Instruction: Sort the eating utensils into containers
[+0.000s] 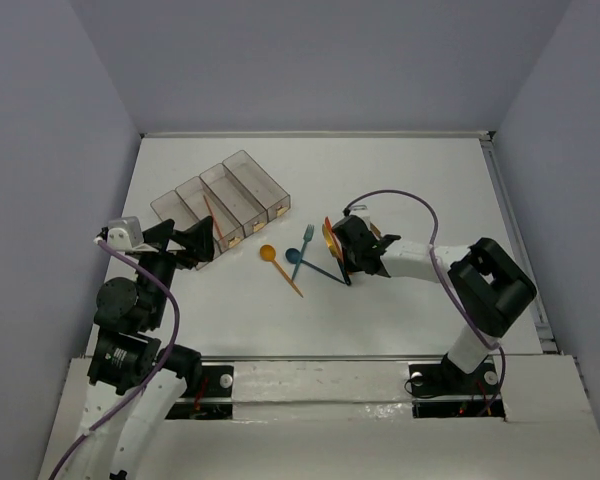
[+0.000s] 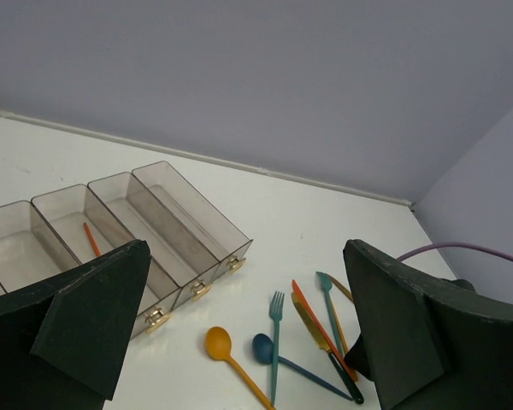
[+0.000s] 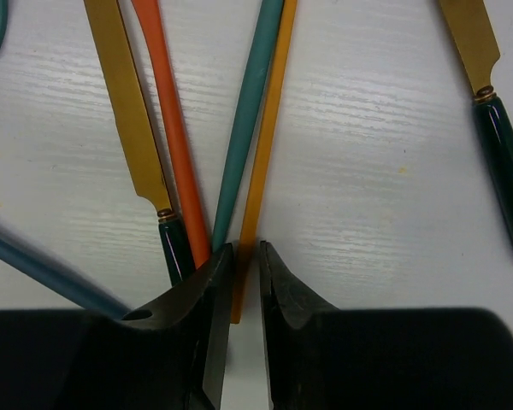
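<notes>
The four joined smoky-grey containers (image 1: 242,178) (image 2: 207,217) stand at the back left; one holds a thin orange utensil (image 1: 212,217) (image 2: 91,239). On the table lie an orange spoon (image 1: 269,254) (image 2: 218,343), a teal fork (image 1: 303,243) (image 2: 276,335) and a blue spoon (image 1: 298,258) (image 2: 263,348). My right gripper (image 1: 332,246) (image 3: 245,248) is low over a fan of handles: a gold knife with a dark handle (image 3: 126,111), an orange handle (image 3: 167,128), a teal one (image 3: 248,111) and a yellow-orange one (image 3: 269,128). Its jaws stand narrowly apart astride the yellow-orange handle's end. My left gripper (image 1: 184,241) (image 2: 246,249) hangs open and empty beside the containers.
A second gold knife with a dark handle (image 3: 489,94) lies to the right of the fan. A purple cable (image 1: 405,196) loops over the right arm. Grey walls close the table at the back and both sides.
</notes>
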Controlling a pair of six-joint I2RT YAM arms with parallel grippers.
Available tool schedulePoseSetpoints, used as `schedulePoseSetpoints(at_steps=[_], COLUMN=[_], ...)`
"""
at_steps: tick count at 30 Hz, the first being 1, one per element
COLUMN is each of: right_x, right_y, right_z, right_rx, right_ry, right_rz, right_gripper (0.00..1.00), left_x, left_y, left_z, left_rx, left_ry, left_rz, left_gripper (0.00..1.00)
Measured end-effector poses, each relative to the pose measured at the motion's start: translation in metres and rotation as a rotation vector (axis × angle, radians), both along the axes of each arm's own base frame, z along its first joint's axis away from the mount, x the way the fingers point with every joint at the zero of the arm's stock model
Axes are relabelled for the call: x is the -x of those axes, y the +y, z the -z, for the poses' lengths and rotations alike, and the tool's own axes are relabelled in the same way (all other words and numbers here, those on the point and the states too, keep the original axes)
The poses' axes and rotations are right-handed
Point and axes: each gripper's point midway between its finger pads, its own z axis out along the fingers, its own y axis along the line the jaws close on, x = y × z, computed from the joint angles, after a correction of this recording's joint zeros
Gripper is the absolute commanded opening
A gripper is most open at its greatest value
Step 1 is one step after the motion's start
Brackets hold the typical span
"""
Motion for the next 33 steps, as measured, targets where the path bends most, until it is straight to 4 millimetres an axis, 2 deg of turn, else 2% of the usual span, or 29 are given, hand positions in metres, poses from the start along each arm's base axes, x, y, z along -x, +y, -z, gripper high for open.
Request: schedulePoseSetpoints(at_steps=[7,10,12,17,21,24,26,29,31,33], right_x=[-0.004,-0.007,-0.009,-0.009,-0.007,-0.008,-0.008,-0.005,-0.001,0.002], right_y=[-0.004,-0.009,-0.013,-0.026,-0.038,-0.037,-0.028,-0.003,0.025,0.04], right_z=[0.0,0.001,0.0,-0.002,-0.021,-0.044,-0.061,-0.089,-0.109,-0.119], right_rx=[0.006,0.005,0.003,0.028,0.025,-0.022,-0.084,-0.212,-0.331,-0.394], right_ry=[-0.013,-0.014,-0.016,-0.034,-0.085,-0.152,-0.198,-0.255,-0.292,-0.308], right_rz=[0.037,0.059,0.077,0.096,0.082,0.053,0.007,-0.119,-0.246,-0.315], right_gripper=[0.17,0.05,0.01,0.0,0.0,0.0,0.0,0.0,0.0,0.0], left_x=[0.0,0.0,0.0,0.0,0.0,0.0,0.0,0.0,0.0,0.0], left_y=[-0.001,-0.001,-0.001,-0.001,-0.001,-0.001,-0.001,-0.001,-0.002,-0.002], left_z=[0.0,0.0,0.0,0.0,0.0,0.0,0.0,0.0,0.0,0.0], left_rx=[-0.001,-0.001,-0.001,-0.001,-0.001,-0.001,-0.001,-0.001,-0.001,-0.001], left_ry=[0.0,0.0,0.0,0.0,0.0,0.0,0.0,0.0,0.0,0.0], left_rz=[0.004,0.005,0.005,0.005,0.008,0.008,0.008,0.009,0.009,0.009], left_gripper=[0.99,0.99,0.99,0.99,0.99,0.99,0.99,0.99,0.99,0.99])
